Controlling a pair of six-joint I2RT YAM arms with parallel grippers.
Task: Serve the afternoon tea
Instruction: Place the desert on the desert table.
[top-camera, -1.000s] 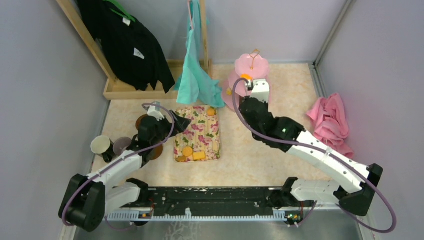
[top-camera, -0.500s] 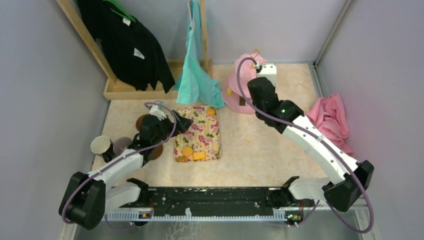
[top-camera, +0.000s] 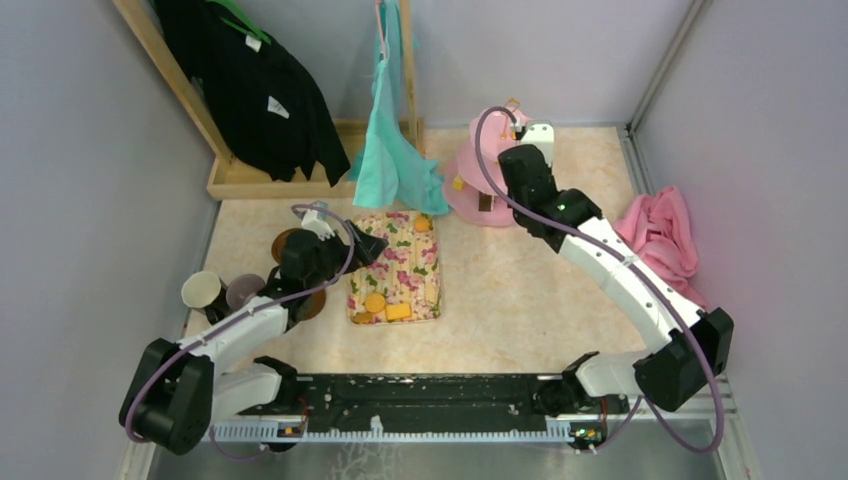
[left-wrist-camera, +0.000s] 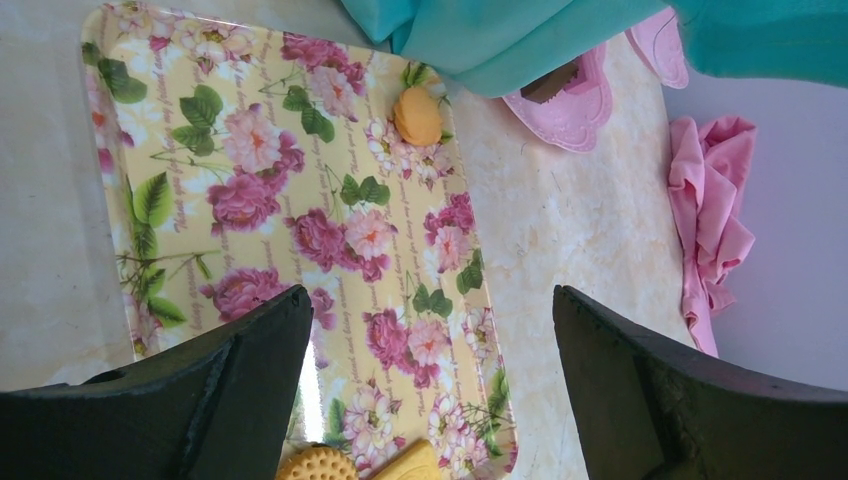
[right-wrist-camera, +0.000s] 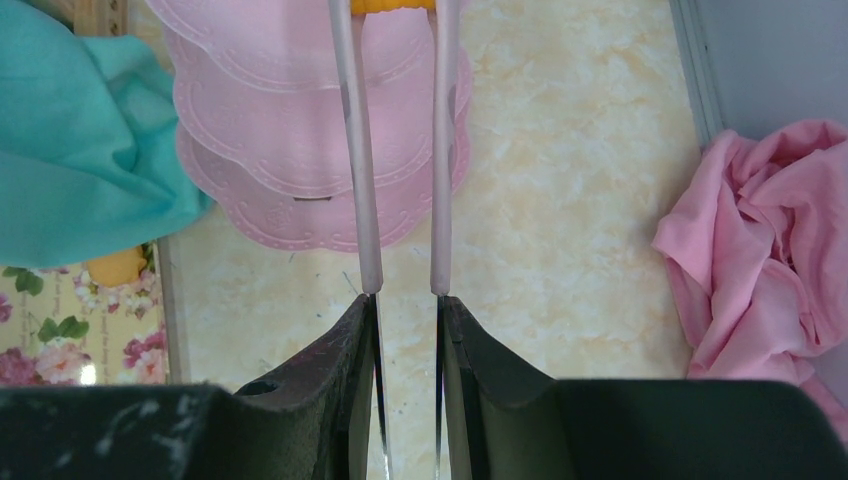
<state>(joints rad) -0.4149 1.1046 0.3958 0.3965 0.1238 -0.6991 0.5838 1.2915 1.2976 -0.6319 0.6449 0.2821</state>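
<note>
The pink three-tier stand (top-camera: 468, 188) stands at the back of the table. My right gripper (right-wrist-camera: 405, 297) is shut on a pair of pink tongs (right-wrist-camera: 352, 150) that reach over the stand's tiers (right-wrist-camera: 260, 150). An orange snack (right-wrist-camera: 400, 5) shows between the tong tips at the frame's top edge. A brown snack (left-wrist-camera: 550, 82) lies on a lower tier. My left gripper (left-wrist-camera: 430, 300) hangs open over the floral tray (left-wrist-camera: 250, 150), nothing between its fingers. The tray holds an orange snack (left-wrist-camera: 417, 115), a round biscuit (left-wrist-camera: 318, 465) and a yellow one (left-wrist-camera: 410, 462). Cream mug (top-camera: 203, 290), mauve-grey mug (top-camera: 243, 292) and a brown saucer (top-camera: 285, 240) sit left.
A teal cloth (top-camera: 390, 150) hangs beside the stand and drapes over its left side. A crumpled pink cloth (top-camera: 660, 240) lies by the right wall. A wooden rack (top-camera: 250, 180) with dark clothes stands at the back left.
My right arm has stretched farther back, carrying the tongs from the stand's front to above its upper tiers. The left arm has barely moved.
</note>
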